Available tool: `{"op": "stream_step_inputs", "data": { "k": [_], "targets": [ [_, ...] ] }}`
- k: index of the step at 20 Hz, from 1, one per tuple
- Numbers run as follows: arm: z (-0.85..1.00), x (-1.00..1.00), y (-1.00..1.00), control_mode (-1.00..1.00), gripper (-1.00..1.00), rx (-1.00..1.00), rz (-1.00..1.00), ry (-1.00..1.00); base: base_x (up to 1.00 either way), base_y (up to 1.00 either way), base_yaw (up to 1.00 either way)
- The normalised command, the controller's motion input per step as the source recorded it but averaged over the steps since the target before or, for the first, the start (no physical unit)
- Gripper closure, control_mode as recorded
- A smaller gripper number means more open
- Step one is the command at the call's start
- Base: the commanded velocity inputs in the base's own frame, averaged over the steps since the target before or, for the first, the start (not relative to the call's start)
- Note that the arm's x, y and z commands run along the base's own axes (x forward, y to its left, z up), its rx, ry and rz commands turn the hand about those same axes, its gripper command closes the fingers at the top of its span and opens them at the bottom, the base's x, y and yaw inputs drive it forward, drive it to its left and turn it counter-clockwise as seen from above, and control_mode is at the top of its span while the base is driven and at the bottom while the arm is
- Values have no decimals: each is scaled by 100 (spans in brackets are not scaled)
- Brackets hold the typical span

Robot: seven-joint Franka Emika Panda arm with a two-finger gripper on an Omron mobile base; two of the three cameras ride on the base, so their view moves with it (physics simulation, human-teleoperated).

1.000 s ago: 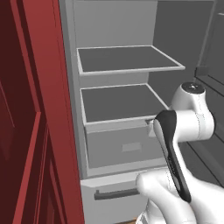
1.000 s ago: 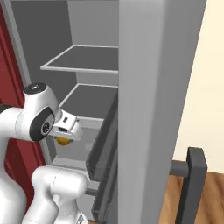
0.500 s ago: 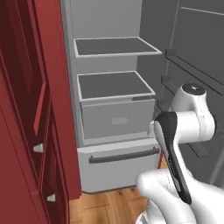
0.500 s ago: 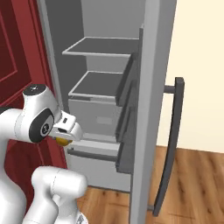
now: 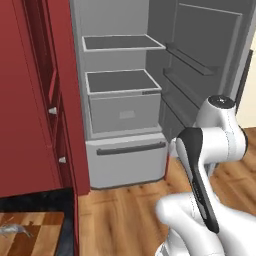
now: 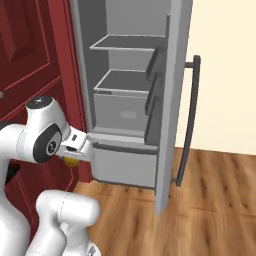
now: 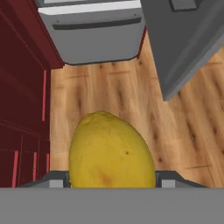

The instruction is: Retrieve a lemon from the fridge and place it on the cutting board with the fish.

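I have the lemon clamped in the hand, out of the fridge above the wood floor. The cutting board with the fish sits on the counter's far right corner. A fast swing there could roll the round fruit loose.

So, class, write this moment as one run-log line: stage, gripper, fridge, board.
stage: carrying | gripper: shut on lemon | fridge: door open | cutting board: fish on it, no lemon yet
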Motion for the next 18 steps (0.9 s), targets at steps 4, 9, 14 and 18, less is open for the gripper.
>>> {"op": "stream_step_inputs", "data": {
  "k": [4, 9, 14, 18],
  "targets": [
    [0, 0, 0, 100, 100, 0, 0, 0, -47, 0, 19],
    [0, 0, 0, 100, 100, 0, 0, 0, -7, 16, 48],
    [0, 0, 0, 100, 100, 0, 0, 0, -27, 20, 54],
    [0, 0, 0, 100, 100, 0, 0, 0, -37, -1, 54]
  ]
}}
